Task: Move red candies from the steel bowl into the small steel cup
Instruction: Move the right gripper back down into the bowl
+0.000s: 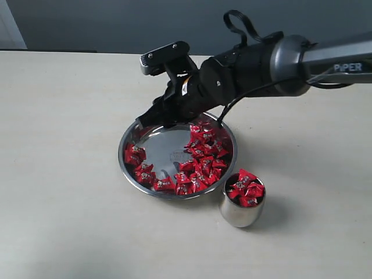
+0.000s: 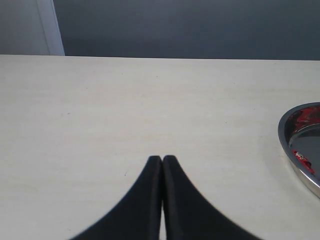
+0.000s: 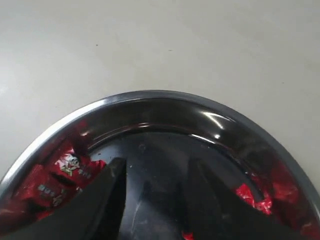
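The right gripper (image 1: pixel 152 118) hangs with its jaws partly open and nothing between them. Its tips are in the air, well above the steel bowl (image 1: pixel 163 148). In the bowl the red candies (image 1: pixel 203 160) crowd the right half and curve along the near and left rim, leaving the middle bare. Just beside the bowl, at its near right, stands the small steel cup (image 1: pixel 239 214), heaped with more of them. The left gripper (image 2: pixel 162 162) is closed on nothing, high over the tabletop (image 2: pixel 100 110) off to the bowl's side.
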Available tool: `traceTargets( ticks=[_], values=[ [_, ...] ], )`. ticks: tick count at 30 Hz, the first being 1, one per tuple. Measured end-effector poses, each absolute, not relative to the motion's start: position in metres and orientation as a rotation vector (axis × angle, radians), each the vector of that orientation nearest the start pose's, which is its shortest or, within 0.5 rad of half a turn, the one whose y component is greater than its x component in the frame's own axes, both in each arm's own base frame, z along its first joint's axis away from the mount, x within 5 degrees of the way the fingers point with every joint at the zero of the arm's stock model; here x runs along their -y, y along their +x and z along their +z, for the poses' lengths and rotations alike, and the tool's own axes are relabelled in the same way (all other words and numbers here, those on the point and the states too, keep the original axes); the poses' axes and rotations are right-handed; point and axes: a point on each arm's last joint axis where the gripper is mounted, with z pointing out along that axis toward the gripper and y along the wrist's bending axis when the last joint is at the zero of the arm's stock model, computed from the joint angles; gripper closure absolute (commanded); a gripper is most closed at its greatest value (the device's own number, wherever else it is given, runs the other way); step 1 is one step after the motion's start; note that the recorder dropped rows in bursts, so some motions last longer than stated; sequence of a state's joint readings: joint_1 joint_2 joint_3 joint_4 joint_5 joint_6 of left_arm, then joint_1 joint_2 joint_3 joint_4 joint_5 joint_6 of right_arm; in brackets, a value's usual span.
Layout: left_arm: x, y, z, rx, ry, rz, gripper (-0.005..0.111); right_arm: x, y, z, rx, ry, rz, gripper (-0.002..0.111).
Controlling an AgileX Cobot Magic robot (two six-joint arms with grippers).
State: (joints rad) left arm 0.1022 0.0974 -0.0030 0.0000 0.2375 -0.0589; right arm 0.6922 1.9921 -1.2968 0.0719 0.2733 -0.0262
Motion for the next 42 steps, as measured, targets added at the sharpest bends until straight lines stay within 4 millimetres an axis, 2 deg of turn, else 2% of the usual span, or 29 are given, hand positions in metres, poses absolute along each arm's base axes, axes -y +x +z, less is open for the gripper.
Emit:
traceTargets(
  ticks=[5, 9, 13, 17, 21, 31, 36, 42],
  values=[
    [-0.006, 0.062, 0.187, -1.81, -0.146, 0.031, 0.106, -0.278, 0.329, 0.152, -2.516, -0.821, 0.327, 0.069],
    [-0.006, 0.062, 0.187, -1.81, -0.146, 0.031, 0.106, -0.276, 0.328, 0.143, -2.556, -0.891, 0.261, 0.069],
    [-0.006, 0.062, 0.187, -1.81, -0.146, 0.031, 0.106, -0.275, 0.334, 0.146, -2.513, -0.96, 0.189, 0.069],
    [-0.006, 0.062, 0.187, -1.81, -0.146, 0.031, 0.106, -0.276, 0.341, 0.154, -2.496, -0.953, 0.136, 0.069],
    [-0.006, 0.062, 0.187, -1.81, -0.146, 0.031, 0.106, -0.274, 0.341, 0.156, -2.57, -0.955, 0.083, 0.069],
    [-0.006, 0.062, 0.187, -1.81, -0.146, 0.031, 0.106, -0.27, 0.342, 0.136, -2.691, -1.019, -0.049, 0.069],
    [-0.006, 0.062, 0.187, -1.81, -0.146, 0.031, 0.106, -0.272, 0.346, 0.125, -2.688, -1.035, -0.07, 0.069],
    [-0.006, 0.062, 0.187, -1.81, -0.146, 0.031, 0.106, -0.271, 0.348, 0.124, -2.678, -1.039, -0.097, 0.069]
  ],
)
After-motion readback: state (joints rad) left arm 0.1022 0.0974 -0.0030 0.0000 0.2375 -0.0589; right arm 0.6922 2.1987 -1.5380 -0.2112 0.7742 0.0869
